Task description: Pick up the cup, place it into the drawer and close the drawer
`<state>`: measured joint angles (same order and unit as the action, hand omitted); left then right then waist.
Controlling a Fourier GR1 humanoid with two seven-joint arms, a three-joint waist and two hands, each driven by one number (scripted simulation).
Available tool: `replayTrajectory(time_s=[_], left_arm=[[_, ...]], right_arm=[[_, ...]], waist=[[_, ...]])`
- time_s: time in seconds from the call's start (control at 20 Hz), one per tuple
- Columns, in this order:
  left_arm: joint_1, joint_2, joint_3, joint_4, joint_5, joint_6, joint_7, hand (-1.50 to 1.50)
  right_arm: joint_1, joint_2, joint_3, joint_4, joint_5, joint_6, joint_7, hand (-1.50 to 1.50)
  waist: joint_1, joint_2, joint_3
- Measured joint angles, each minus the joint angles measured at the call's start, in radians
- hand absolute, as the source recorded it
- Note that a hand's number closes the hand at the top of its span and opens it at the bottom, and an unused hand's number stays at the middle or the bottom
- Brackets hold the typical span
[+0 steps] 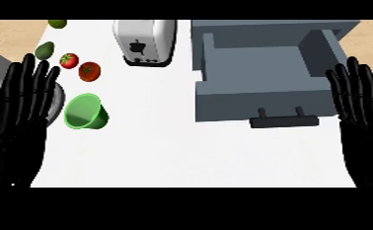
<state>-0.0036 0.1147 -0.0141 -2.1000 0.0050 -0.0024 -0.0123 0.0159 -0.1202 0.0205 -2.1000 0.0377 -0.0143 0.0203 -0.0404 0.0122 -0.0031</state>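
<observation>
Fingers (29, 83) of the left hand (22, 120) standing straight and spread, holding nothing, resting at the left edge of the view just beside the cup; fingers (354, 83) of the right hand (357, 110) likewise straight and apart, holding nothing, resting at the right edge next to the drawer. Judging from this, both hands waiting with neither grasp begun. Standing upright just right of the left hand, mouth facing up: the green cup (86, 111), apart from the fingers and well apart from the drawer. Standing pulled open, likely ready for receiving the cup: the grey drawer (262, 103), nothing showing inside, its dark handle (284, 121) facing the near side. Sitting beyond the cup: two tomatoes (80, 67), an avocado (45, 50), and another green piece (57, 23) at the far edge. Standing between these and the drawer: a silvery toaster (144, 41). Carrying everything: a plain white tabletop (182, 155), with pale wood flooring (18, 34) showing beyond its far corners and a dark round rim partly hiding behind the left hand, too covered for naming.
</observation>
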Motion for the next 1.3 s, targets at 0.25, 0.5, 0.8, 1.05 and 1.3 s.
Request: replayTrajectory(time_s=[0.25,0.5,0.8,1.05,1.3], left_arm=[[-0.08,0.008,0.07,0.121,0.005,0.009,-0.044,-1.5],[-0.138,-0.034,0.133,0.223,0.084,0.045,-0.025,-1.5],[-0.188,-0.028,0.181,0.286,0.151,0.054,-0.002,-1.5],[-0.21,-0.035,0.168,0.315,0.149,0.076,-0.001,-1.5],[-0.234,-0.024,0.18,0.371,0.156,0.083,-0.017,-1.5]], right_arm=[[-0.002,-0.01,-0.031,-0.017,-0.052,0.034,0.016,-1.5],[-0.026,0.011,0.004,0.005,-0.121,0.068,0.052,-1.5],[-0.043,0.037,0.007,0.034,-0.14,0.075,0.058,-1.5],[-0.056,0.042,0.002,0.046,-0.138,0.084,0.062,-1.5],[-0.097,0.053,0.002,0.055,-0.13,0.072,0.087,-1.5]], waist=[[0.025,-0.008,0.002],[0.034,-0.009,0.003],[0.038,-0.012,0.003],[0.039,-0.012,0.003],[0.039,-0.012,0.003]])
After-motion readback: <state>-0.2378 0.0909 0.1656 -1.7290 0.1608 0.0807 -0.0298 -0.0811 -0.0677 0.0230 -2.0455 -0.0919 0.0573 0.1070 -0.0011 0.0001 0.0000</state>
